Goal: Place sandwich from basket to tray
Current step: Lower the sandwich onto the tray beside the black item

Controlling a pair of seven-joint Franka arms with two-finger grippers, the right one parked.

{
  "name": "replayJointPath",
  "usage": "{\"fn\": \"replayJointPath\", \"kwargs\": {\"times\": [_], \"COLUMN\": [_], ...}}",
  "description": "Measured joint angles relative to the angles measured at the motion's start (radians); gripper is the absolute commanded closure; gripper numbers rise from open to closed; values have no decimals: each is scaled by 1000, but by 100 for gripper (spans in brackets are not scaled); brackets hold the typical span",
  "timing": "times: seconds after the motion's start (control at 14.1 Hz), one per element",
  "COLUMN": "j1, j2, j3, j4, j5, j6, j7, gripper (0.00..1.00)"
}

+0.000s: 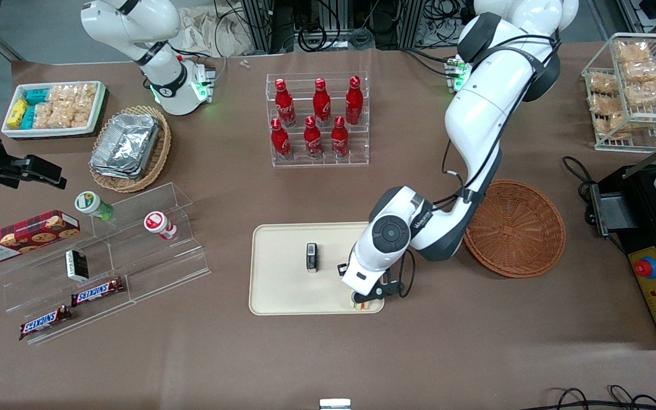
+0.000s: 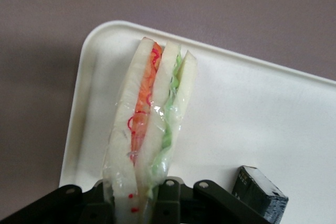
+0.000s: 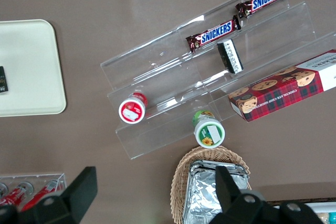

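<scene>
- Brown tabletop [image 1: 316, 353] fills the front view, with the tray [image 1: 282, 285] at lower centre.
- Gripper [image 1: 364, 300] clamps the sandwich [image 2: 149, 124], which stands on the tray's corner; the basket [image 1: 515, 228] lies mid-right.

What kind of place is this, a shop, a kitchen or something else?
Probably a robotics lab staged as a snack shop: a rack of red soda bottles, Snickers bars on a clear display stand, and cabling along the table's edge. The gripper holds the sandwich over the tray.
</scene>
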Motion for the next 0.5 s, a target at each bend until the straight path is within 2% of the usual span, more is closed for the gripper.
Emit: {"fn": "replayJointPath", "kwargs": {"times": [0.5], "j1": [2], "j2": [-15], "j3": [7], "j4": [-39], "j5": [7], "j6": [-42], "j7": [-4], "gripper": [92]}}
